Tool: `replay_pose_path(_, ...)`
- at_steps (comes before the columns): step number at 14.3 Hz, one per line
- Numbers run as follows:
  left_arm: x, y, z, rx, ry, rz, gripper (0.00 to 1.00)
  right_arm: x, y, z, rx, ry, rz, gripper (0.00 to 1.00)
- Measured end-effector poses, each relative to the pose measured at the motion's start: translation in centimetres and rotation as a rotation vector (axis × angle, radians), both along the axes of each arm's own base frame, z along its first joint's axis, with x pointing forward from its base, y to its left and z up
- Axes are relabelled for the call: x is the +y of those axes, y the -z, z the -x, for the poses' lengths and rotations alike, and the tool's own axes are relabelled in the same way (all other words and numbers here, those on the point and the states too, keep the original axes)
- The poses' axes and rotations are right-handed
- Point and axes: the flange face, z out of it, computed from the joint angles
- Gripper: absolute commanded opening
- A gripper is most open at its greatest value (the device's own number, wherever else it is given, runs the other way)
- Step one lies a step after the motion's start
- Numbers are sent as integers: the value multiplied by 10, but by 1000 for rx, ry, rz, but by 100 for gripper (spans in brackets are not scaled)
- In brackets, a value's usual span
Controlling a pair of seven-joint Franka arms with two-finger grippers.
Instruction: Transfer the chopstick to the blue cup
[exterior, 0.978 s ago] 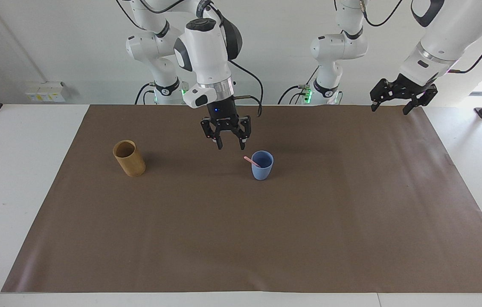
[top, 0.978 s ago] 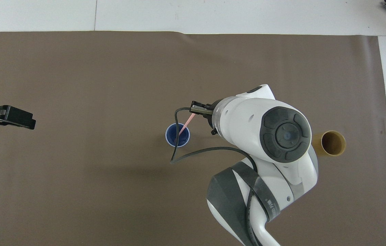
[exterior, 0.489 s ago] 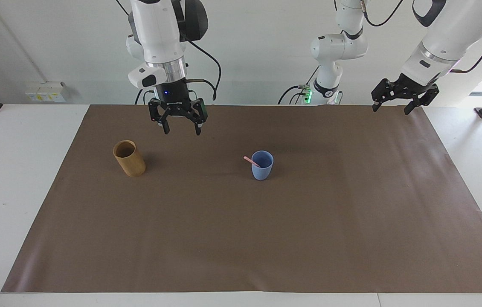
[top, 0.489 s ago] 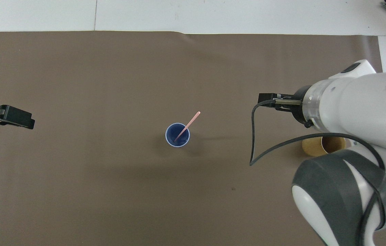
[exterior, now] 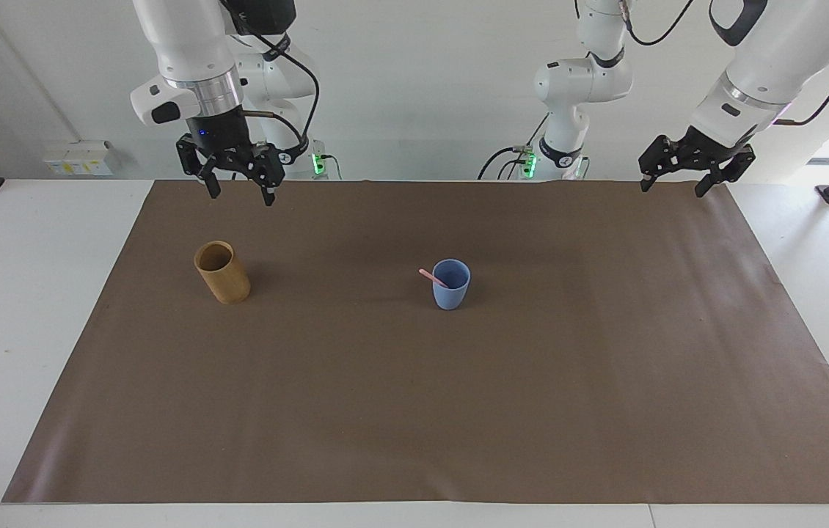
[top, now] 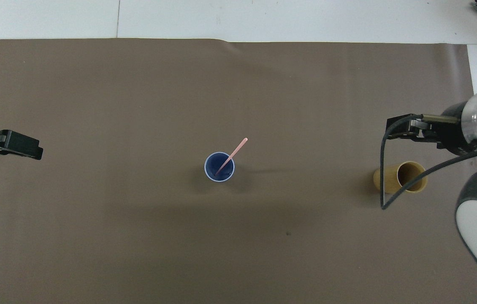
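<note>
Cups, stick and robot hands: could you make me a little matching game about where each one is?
Things:
1. chopstick
2. blue cup
3. bamboo holder
4. right end effector

Places or states:
A. open, holding nothing
B. leaning inside the blue cup
C. empty, toward the right arm's end
D. standing mid-mat

Pairs: 1-B, 2-D, 3-C, 4-A

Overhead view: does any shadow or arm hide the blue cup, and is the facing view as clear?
Overhead view: the blue cup is unobstructed, only a soft shadow trailing toward the bamboo holder, whose rim a cable crosses. Facing view: cup and pink chopstick are evenly lit, with bright window glare only at the frame edge beside the left tool.
</note>
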Motion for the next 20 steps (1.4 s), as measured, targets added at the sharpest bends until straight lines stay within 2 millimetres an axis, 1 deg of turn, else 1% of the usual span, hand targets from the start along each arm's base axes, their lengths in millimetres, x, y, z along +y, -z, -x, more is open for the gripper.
replay_pose_path(2,0,0,0,0,0,0,100,-18,-9,-3,51,0,4,100)
replay_pose_path(3,0,0,0,0,0,0,100,-21,-12,-6,69,0,6,100)
replay_pose_path(5,0,0,0,0,0,0,100,-21,-13,-11,91,-1,8,100)
replay_pose_path(7,0,0,0,0,0,0,100,-20,-11,-12,100,-7,8,100)
replay_pose_path(10,0,0,0,0,0,0,100,-26,-1,-11,101,-47,11,100)
replay_pose_path(12,0,0,0,0,0,0,100,-31,6,-10,65,-76,12,100)
replay_pose_path(14,0,0,0,0,0,0,100,-31,10,-8,40,-85,13,100)
replay_pose_path(20,0,0,0,0,0,0,100,-30,8,-5,30,-86,14,100)
